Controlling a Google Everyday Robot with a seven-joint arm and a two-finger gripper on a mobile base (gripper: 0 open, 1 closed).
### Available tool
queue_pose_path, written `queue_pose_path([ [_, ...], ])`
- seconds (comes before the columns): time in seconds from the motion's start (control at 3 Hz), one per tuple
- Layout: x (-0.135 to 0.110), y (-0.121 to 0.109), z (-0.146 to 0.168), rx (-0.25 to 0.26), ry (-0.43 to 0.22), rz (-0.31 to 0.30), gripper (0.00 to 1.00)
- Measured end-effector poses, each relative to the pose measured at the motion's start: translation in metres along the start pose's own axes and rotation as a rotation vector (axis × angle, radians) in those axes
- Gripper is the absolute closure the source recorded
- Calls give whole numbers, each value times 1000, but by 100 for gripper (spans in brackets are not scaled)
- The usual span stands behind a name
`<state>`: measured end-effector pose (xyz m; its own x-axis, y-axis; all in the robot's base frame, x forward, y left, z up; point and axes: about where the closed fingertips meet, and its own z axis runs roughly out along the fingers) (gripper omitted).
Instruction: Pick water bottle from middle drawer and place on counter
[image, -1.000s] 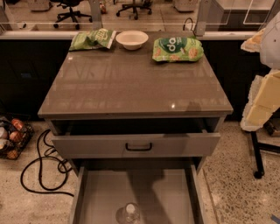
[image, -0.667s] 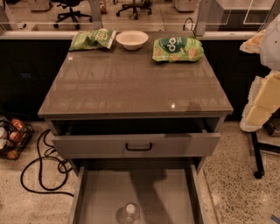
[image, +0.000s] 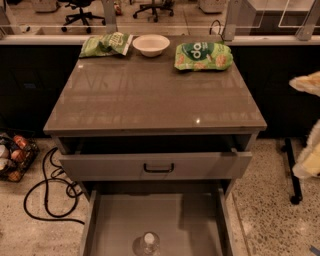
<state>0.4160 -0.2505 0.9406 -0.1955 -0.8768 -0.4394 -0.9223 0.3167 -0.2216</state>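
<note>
Gripper's fingers are in view from here, wide open and not holding anything. Only these cream arm parts (image: 306, 82) show at the right edge, so places are given from those.

Counter (image: 150, 100), the biggest thing, sits well left of the arm parts, glossy grey-brown. Below it the top drawer (image: 100, 167) is partly out, grey front w/ a black handle (image: 158, 168). Under that the middle drawer (image: 115, 220) is pulled out further, toward the bottom edge, w/ a flat grey floor and straight side walls.

At the counter's far edge: a green snack bag (image: 202, 56), nearest the arm side, then a white bowl (image: 151, 44), then a second green bag (image: 105, 44), furthest from the arm.

Water bottle (image: 148, 243) stands upright on the middle drawer floor, seen from above, white cap up — approx centre, at the front, well below and left of the arm parts, partly cut by the bottom edge.

Far left on the floor — a black cable (image: 45, 195).
</note>
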Motion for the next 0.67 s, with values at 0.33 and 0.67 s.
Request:
queue_pose_path([
  [0.33,45,17,29,-10,-154,43,0],
  [0.67,70,32,59,8,-291,39,0],
])
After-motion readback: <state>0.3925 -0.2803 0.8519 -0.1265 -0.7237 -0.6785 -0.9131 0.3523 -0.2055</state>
